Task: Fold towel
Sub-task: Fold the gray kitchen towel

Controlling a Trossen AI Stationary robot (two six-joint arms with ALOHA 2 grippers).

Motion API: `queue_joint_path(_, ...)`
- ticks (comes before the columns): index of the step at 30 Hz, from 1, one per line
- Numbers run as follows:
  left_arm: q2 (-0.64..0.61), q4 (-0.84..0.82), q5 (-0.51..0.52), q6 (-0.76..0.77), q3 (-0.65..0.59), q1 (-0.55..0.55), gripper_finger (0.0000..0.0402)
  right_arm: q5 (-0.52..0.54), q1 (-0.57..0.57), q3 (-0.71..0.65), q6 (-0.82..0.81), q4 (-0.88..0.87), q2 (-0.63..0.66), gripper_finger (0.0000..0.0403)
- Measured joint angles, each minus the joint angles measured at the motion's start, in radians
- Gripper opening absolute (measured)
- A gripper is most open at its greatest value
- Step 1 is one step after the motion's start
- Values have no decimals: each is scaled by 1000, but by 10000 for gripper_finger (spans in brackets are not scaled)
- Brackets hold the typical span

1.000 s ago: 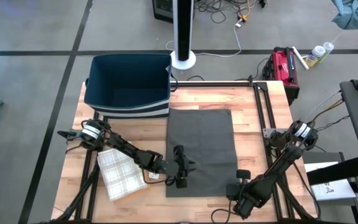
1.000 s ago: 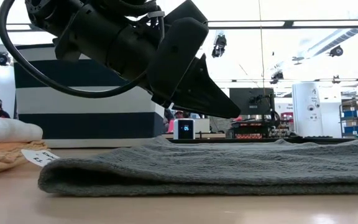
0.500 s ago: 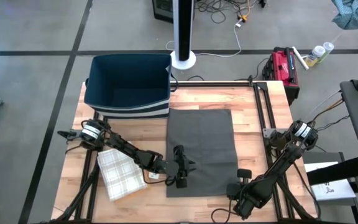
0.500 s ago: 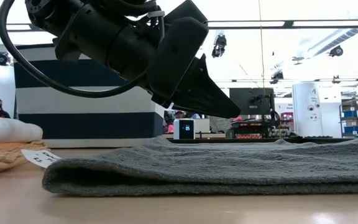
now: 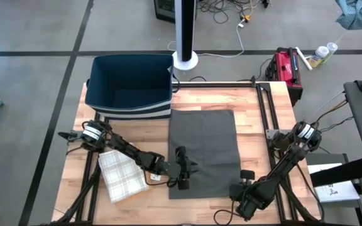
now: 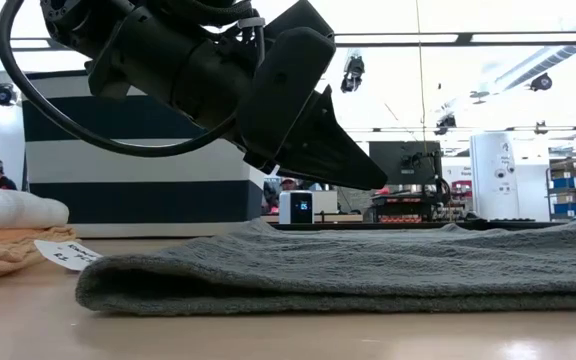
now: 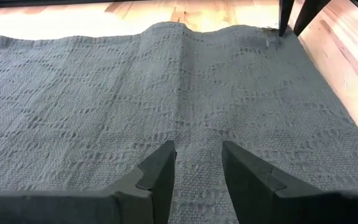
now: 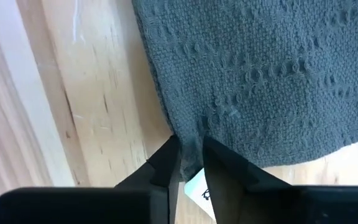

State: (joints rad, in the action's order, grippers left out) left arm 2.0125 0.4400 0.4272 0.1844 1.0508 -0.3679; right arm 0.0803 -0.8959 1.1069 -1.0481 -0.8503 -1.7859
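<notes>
Since the earlier frame, the towel [image 6: 348,268] edge has crept slightly sideways in the low view. It lies mid-bench, long axis front to back. Left gripper [image 7: 197,163] hovers parted over its front-left edge; right gripper [image 8: 192,163] pinches the front-right corner.

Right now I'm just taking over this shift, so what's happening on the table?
Two arms are working a grey towel lying flat on the wooden table. The left end effector sits over its near edge, fingers apart with no fabric between them. The right end effector pinches the near right corner. A fold is already made.
</notes>
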Motion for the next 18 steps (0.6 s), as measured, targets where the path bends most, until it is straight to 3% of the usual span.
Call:
queue_joint_path(6,0,0,0,0,0,0,121,0,2,-1,0,-6,0,63)
queue_joint_path(18,0,0,0,0,0,-1,123,1,6,17,11,-56,0,8)
